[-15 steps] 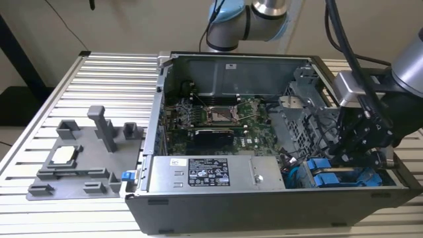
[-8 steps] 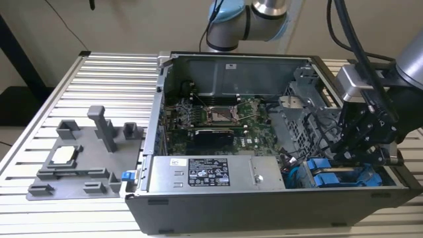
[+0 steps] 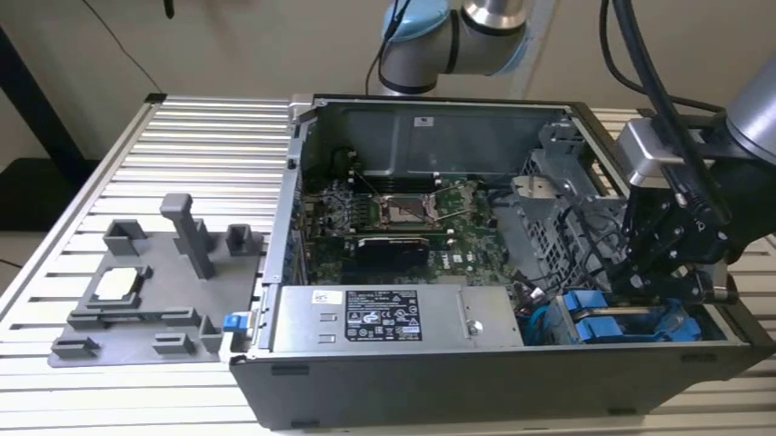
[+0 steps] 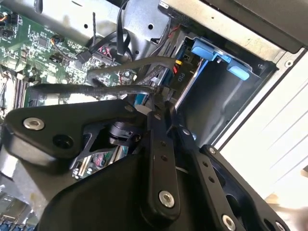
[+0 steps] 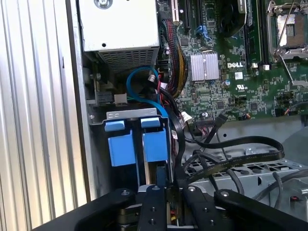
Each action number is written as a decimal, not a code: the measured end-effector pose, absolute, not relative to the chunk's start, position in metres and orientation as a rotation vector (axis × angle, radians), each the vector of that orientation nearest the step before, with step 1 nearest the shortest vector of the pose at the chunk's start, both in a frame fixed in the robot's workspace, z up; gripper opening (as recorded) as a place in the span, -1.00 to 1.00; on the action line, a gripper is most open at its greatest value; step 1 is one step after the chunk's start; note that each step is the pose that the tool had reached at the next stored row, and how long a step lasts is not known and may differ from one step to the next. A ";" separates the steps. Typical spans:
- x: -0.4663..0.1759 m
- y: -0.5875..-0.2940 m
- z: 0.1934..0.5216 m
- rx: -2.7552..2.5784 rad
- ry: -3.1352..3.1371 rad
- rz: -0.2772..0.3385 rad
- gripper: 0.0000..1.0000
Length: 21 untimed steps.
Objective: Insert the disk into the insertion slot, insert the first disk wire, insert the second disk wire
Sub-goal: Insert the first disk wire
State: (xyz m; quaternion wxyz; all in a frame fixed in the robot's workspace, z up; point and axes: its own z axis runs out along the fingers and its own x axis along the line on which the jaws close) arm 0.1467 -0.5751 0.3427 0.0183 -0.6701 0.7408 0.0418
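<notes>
Grey fixture tray (image 3: 134,300) lies at the exterior view's left, well apart from the open case (image 3: 485,391). Toward the right, the disk (image 5: 155,147) is seated in the insertion slot (image 5: 131,114) beside a second carrier (image 5: 120,150). The gripper (image 4: 161,97) is just above, jaws pinching a black wire (image 4: 96,89); cage walls are close.

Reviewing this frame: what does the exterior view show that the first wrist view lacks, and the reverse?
Exterior view alone: the grey fixture plate at the exterior view's left, and the arm's blue-capped joint above the case. First wrist view alone: the coloured wire bundle leaving the power supply at its perforated end. Shared: the gripper beside two blue drive carriers, the green motherboard, and that power supply.
</notes>
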 end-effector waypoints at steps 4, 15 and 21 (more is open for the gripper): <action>0.147 -0.575 0.344 -2.081 2.301 0.130 -0.70; 0.146 -0.572 0.379 -2.081 2.298 0.125 -0.55; 0.143 -0.563 0.395 -2.078 2.294 0.119 -0.25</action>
